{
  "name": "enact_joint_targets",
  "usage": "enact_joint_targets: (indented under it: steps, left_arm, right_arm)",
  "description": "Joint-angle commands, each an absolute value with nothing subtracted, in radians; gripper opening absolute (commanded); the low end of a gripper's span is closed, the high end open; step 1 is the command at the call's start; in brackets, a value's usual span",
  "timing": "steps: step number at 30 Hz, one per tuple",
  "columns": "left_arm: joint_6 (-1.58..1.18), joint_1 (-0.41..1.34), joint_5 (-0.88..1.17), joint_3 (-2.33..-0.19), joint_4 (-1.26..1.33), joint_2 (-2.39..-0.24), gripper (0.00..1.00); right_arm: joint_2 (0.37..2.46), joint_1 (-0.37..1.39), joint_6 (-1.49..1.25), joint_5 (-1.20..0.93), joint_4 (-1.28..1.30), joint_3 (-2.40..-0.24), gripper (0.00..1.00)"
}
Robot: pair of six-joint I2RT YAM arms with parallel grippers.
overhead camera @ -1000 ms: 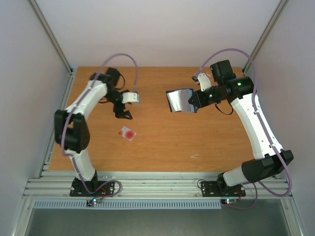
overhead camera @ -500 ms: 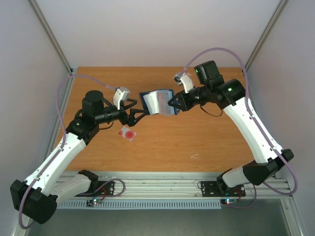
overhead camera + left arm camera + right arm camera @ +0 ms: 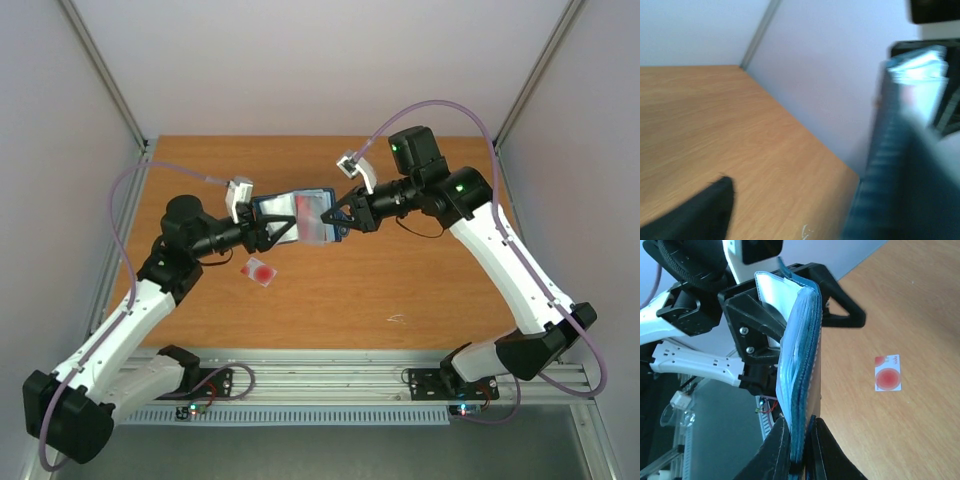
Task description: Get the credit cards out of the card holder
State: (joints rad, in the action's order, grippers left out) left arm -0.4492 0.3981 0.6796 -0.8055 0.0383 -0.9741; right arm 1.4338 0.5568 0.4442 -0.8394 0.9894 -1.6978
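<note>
Card holder (image 3: pixel 296 215) is up in the air over mid worktop (image 3: pixel 420 290), open, btwn the two arms. Cards inside mostly hidden: top view gives only a reddish patch in one pocket, can't tell more. Left wrist view v. blurred, holder crowding its R edge, one dark finger (image 3: pixel 700 212) cut off at bottom L. Pale card (image 3: pixel 260 271) w/ red circle lies flat on worktop, nearer the bases than the holder, apart from it. Right arm (image 3: pixel 500 240) comes in from R, wrist roughly level; right jaws narrow, pinching holder's edge. Left arm (image 3: pixel 130 310) stretched fwd & inward; left jaws wide, one finger each side of holder's opposite edge. Contact there can't be told.
</note>
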Motion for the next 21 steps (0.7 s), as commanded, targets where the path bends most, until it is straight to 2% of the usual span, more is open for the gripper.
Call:
enact_joint_targets:
  steps: [1,2,4,6,9,18,20,21]
  left_arm:
    - [-0.435,0.393,0.887,-0.779,0.227,-0.943,0.13]
    - [-0.418,0.393,0.895,-0.773,0.224,-0.938,0.02]
    - [-0.404,0.39,0.889,-0.767,0.208,-0.92,0.0]
    - [-0.402,0.389,0.894,-0.764,0.231,-0.904,0.0]
    - [-0.396,0.392,0.925,-0.774,0.256,-0.903,0.0]
    - [-0.393,0.401,0.931,-0.791,0.299,-0.92,0.0]
    - [-0.398,0.402,0.93,-0.791,0.307,-0.921,0.0]
    - [-0.399,0.402,0.928,-0.792,0.308,-0.92,0.0]
  right_arm:
    - [1.404,0.563,0.515,-0.928,1.008,-1.721,0.02]
    - [1.406,0.563,0.516,-0.928,1.008,-1.724,0.04]
    - [1.41,0.562,0.51,-0.919,0.997,-1.726,0.18]
    - [1.412,0.563,0.485,-0.851,0.974,-1.714,0.26]
    - [1.418,0.564,0.415,-0.742,0.897,-1.674,0.24]
    - [1.438,0.649,0.372,-0.718,0.676,-1.638,0.29]
    - [1.452,0.661,0.37,-0.711,0.673,-1.641,0.26]
    - [1.456,0.664,0.368,-0.712,0.669,-1.641,0.2]
